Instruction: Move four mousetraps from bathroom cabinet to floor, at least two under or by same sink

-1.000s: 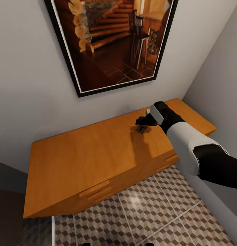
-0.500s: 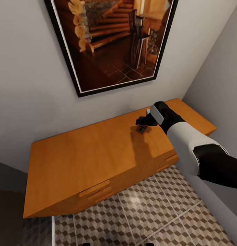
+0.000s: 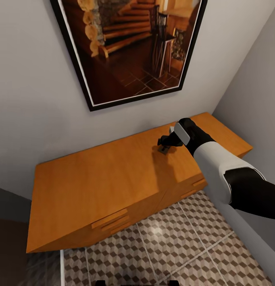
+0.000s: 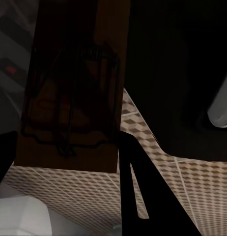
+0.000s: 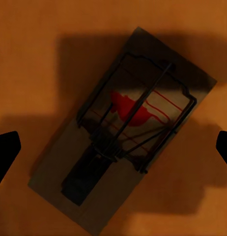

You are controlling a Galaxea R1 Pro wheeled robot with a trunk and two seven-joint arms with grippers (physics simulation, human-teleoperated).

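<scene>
Right gripper (image 3: 164, 142) hovers over a mousetrap (image 5: 124, 130) on the cabinet (image 3: 97, 182), jaws apart; left jaws clamped on another mousetrap (image 4: 74, 88) (no legible writing).

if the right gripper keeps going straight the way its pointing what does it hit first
Most likely the mousetrap lying flat on the cabinet top: it sits between the right gripper's open fingertips, straight ahead.

Long orange-brown wooden cabinet (image 3: 113, 178) with a smooth, satin top, across the middle of the head view. Flat tan wooden mousetrap (image 5: 123, 130), matt, with dark metal wire and a red spot. Floor of glossy cube-patterned tiles (image 3: 173, 246) at the bottom. Matt grey painted wall (image 3: 34, 99), upper left.
</scene>
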